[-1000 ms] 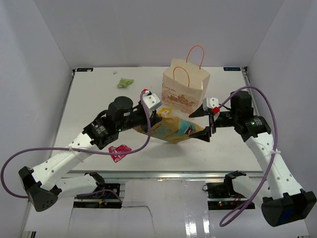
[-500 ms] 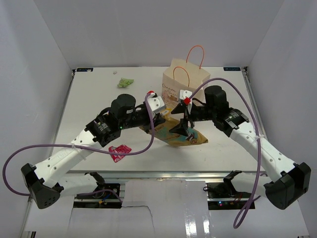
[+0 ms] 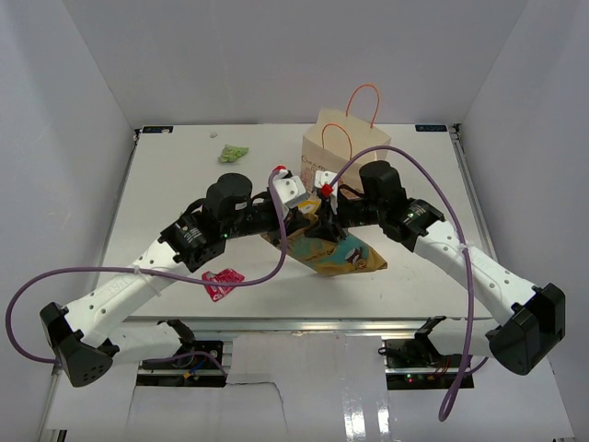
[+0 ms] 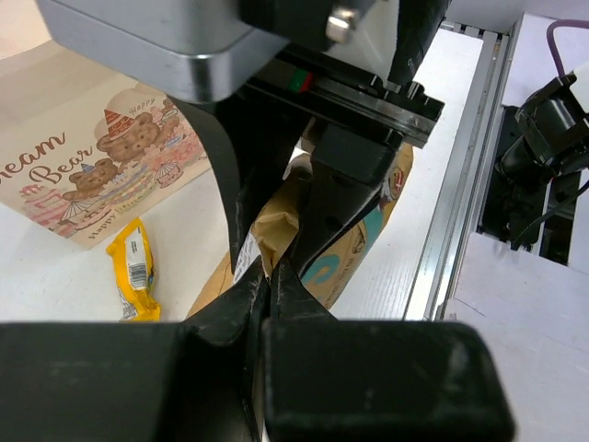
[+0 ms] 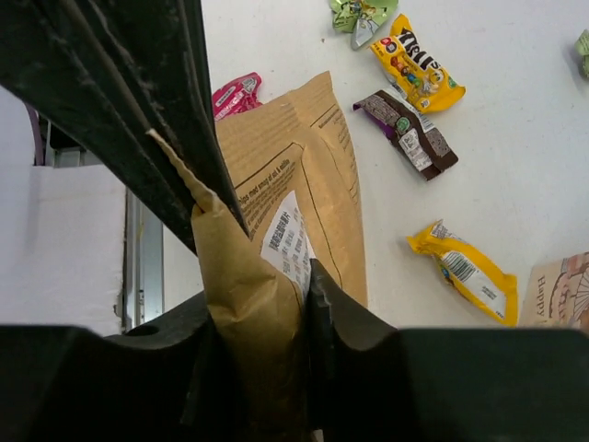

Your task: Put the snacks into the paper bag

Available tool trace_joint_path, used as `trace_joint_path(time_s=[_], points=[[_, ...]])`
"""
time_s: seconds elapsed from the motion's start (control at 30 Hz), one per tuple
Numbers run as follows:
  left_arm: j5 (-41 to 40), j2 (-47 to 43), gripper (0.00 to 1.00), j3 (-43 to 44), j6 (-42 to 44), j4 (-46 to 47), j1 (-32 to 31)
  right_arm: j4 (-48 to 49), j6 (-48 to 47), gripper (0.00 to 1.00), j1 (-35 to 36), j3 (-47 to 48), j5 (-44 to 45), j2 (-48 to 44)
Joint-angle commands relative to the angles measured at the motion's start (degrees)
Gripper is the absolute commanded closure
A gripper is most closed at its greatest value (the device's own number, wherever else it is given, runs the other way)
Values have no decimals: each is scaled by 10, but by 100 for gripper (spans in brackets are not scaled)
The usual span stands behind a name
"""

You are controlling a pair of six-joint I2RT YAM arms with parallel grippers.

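The large chip bag [image 3: 339, 254], tan-yellow with light blue print, hangs tilted just above the table in front of the paper bag [image 3: 348, 152]. My left gripper [image 3: 296, 215] is shut on its upper edge, seen close in the left wrist view as the left gripper [image 4: 267, 278] pinching the chip bag [image 4: 373, 247]. My right gripper [image 3: 324, 226] is closing on a fold of the same edge, right beside it; the right wrist view shows the right gripper [image 5: 262, 296] closing on the chip bag [image 5: 294, 170]. The paper bag [image 4: 87, 175] stands upright, bear picture facing me.
Small packets lie on the table: magenta-pink [image 3: 222, 283], green [image 3: 233, 153], and in the right wrist view a yellow one [image 5: 419, 64], a dark brown one [image 5: 409, 133], another yellow one [image 5: 465, 267]. The table's metal front rail [image 4: 460, 230] runs in front of the chip bag.
My right arm swung left from beside the chip bag to its upper edge and its jaws are closing on a fold there. The left gripper kept its hold.
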Motion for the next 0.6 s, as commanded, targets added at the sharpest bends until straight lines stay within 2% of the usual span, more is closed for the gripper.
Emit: trace_joint_path(time_s=[0.0, 0.03, 0.13, 0.2, 0.23, 0.27, 0.3, 0.33, 0.43, 0.57], points=[[0, -36, 100, 7, -16, 57, -3, 9, 8, 68, 1, 19, 1, -16], [-1, -39, 100, 6, -25, 66, -2, 10, 9, 77, 1, 21, -1, -20], [-14, -50, 98, 7, -39, 85, -3, 7, 15, 91, 0, 26, -10, -21], [-39, -59, 80, 9, -60, 97, -3, 7, 19, 92, -1, 32, -22, -21], [-51, -71, 60, 12, -68, 112, -3, 6, 20, 92, -5, 42, -31, -21], [-66, -77, 50, 13, -81, 118, -3, 6, 20, 92, -7, 49, -47, -20], [-100, -84, 35, 15, -83, 125, -2, 6, 21, 92, -13, 57, -53, -20], [-116, -101, 30, 19, -101, 139, -3, 7, 22, 92, -16, 75, -62, -15], [-172, -135, 18, 18, -116, 169, -3, 11, 28, 92, -32, 123, -99, -3], [-240, -173, 17, 14, -125, 180, -2, 39, 51, 92, -48, 203, -111, 20]])
